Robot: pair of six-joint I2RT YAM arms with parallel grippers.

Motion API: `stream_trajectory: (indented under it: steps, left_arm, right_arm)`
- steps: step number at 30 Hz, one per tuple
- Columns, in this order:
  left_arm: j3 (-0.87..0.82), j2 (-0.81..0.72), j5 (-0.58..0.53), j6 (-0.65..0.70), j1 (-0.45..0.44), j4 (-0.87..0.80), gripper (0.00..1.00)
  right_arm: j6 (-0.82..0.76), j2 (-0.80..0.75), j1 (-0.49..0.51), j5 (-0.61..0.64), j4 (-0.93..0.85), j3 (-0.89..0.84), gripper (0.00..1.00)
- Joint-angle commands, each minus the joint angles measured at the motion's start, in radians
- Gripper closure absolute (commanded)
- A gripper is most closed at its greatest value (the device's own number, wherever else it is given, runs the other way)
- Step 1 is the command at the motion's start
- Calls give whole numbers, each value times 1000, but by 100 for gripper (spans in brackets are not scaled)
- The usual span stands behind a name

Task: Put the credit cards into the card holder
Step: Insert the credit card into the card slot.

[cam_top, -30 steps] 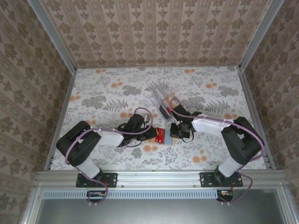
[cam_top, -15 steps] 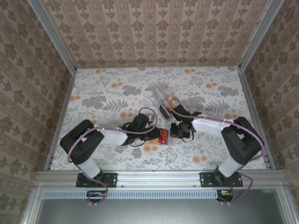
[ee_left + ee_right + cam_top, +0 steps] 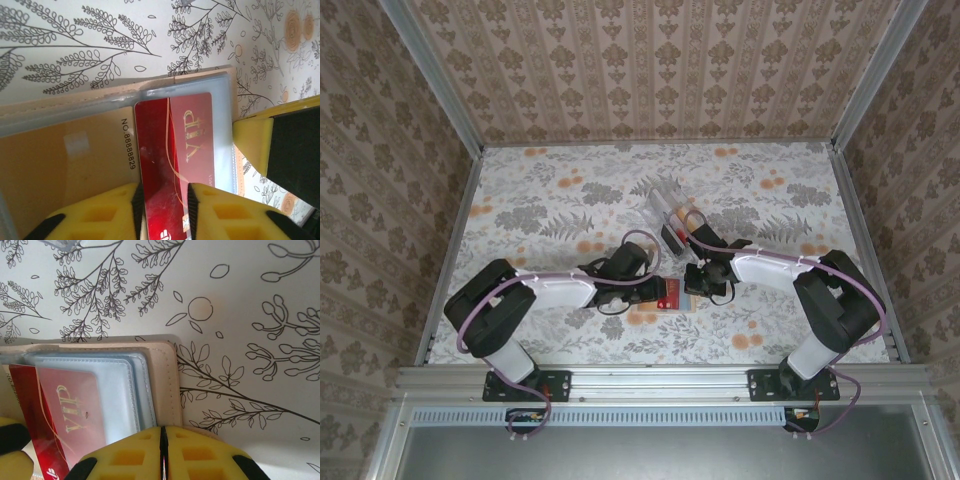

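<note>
Trouble starts near the middle of the table, imo, where the tan wallet lies open between the two arms. The left gripper has its yellow jaws a little apart, straddling one end of the red card, which sits tucked in a clear sleeve, so nothing is actually pinched there as far as I can see. If it closes off-centre on something that thin and slick, the card could squirt out or bow, or the fingers could grab the sleeve plastic along with it. The right gripper is nearly closed with its tips at the wallet's stitched edge. It looks like it's pinning the wallet down, but I can't tell if any flap is caught between them. If that pin slips, the whole wallet probably drags along instead of giving up the card. A yellowish card with a printed number lies just beside the red one and might ride out too. Further back, just past the right arm, stands the card holder, clear and light-looking. A tilted card would likely miss a slot or shove the stand over.
</note>
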Motion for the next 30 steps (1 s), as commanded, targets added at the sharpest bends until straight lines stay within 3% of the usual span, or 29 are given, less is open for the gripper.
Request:
stream_trajectory:
  steps: [1,6,11,18,22,30]
  left_arm:
    - [43,6,-14,48,-17,-85,75]
    - [77,46,20,57,-29,-72,84]
    - [92,62,27,51,-37,-68,84]
    - [75,1,-39,58,-38,-104,79]
    - [67,-27,-67,64,-38,-122,71]
    - [87,-11,-89,67,-37,-165,68]
  right_arm:
    - [10,60,1,56,12,-42,88]
    - [13,58,0,49,16,-47,88]
    - [16,53,2,45,20,-51,88]
    - [15,51,1,48,20,-52,88]
    - [13,51,1,51,15,-48,88]
    - [15,54,0,51,14,-48,88]
